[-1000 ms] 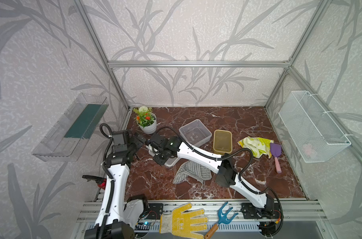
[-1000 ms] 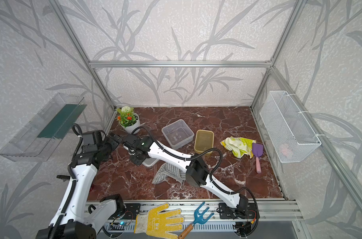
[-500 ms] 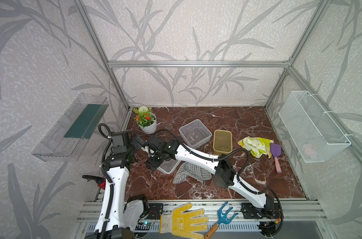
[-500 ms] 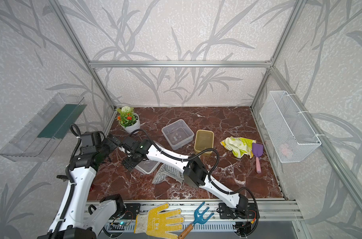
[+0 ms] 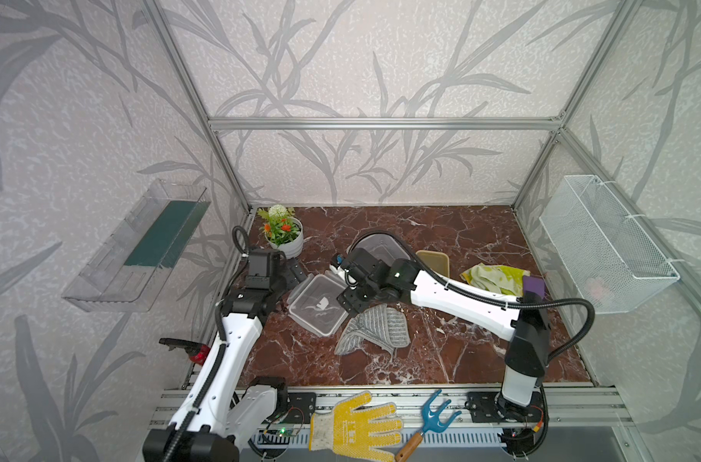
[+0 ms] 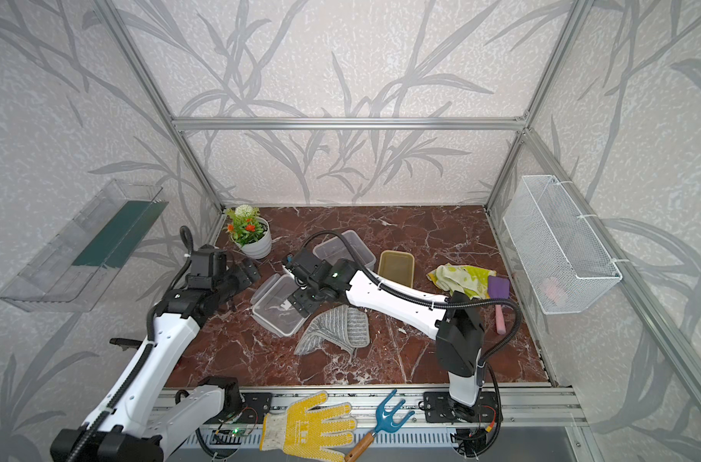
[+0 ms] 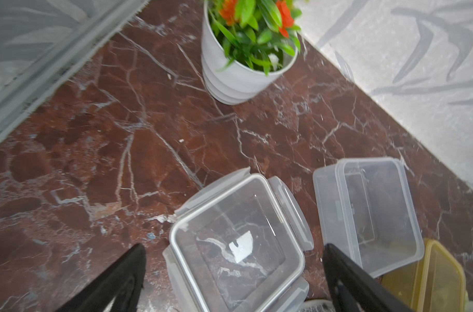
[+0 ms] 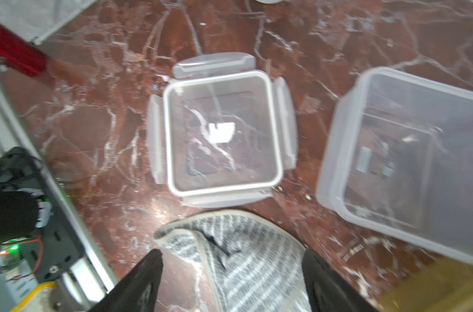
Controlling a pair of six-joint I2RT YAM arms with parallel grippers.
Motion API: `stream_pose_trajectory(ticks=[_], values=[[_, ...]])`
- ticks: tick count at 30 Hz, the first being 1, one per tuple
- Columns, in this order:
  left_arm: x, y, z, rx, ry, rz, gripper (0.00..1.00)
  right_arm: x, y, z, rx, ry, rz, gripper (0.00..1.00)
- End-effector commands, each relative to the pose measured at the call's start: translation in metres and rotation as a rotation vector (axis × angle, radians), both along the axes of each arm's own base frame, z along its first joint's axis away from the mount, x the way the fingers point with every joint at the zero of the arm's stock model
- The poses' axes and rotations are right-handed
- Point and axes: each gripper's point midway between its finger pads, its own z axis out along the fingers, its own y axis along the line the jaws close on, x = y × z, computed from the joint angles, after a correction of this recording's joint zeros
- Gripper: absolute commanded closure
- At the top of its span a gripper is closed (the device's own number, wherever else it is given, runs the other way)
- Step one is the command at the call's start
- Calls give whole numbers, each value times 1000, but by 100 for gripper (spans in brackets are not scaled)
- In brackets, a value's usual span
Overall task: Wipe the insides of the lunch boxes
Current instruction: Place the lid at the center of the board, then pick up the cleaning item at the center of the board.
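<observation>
The clear lunch box [image 6: 343, 250] stands open at mid-table, partly behind my right arm, and shows in both wrist views [image 7: 370, 210] [image 8: 408, 162]. Its lid [image 5: 319, 304] with the white sticker lies flat on the marble to its left. The amber lunch box [image 6: 397, 268] sits just right of the clear one. A grey striped cloth [image 5: 375, 330] lies in front of the lid. My right gripper [image 8: 232, 275] is open above the cloth's edge, holding nothing. My left gripper [image 7: 234, 270] hangs open by the lid's back-left side.
A white flower pot [image 5: 285, 240] stands at the back left. A yellow-green rag [image 5: 493, 278] and a purple scraper [image 6: 499, 296] lie to the right. A wire basket [image 5: 605, 244] and a clear tray [image 5: 137, 248] hang on the side walls. A glove [image 5: 357, 426] and a fork [image 5: 433, 420] rest on the front rail.
My right gripper has opened, let the lid down onto the marble at the left, and drawn back to the right over the cloth. The left arm has shifted slightly.
</observation>
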Motion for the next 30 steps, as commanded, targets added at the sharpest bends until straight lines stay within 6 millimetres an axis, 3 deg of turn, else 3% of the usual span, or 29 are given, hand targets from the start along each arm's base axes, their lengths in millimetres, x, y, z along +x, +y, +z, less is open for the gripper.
stream_pose_trajectory(ticks=[1, 5, 11, 18, 22, 26, 30], values=[[15, -6, 2, 34, -11, 22, 1, -5, -42, -46, -190, 27, -99, 18], [27, -22, -3, 47, 3, -9, 1, -19, -55, -76, -238, 109, -151, 19], [31, -23, -7, 87, 33, -25, 1, -40, -48, -100, -285, 157, -147, 19], [27, -18, -11, 121, 53, -22, 1, -47, -40, -134, -361, 186, -125, 18], [30, -20, -12, 115, 56, -34, 1, -43, -48, -154, -421, 179, -142, 19], [33, -23, -16, 111, 71, -48, 1, -40, -41, -159, -405, 187, -128, 29], [34, -25, -21, 108, 84, -56, 1, -37, -38, -163, -403, 173, -114, 58]])
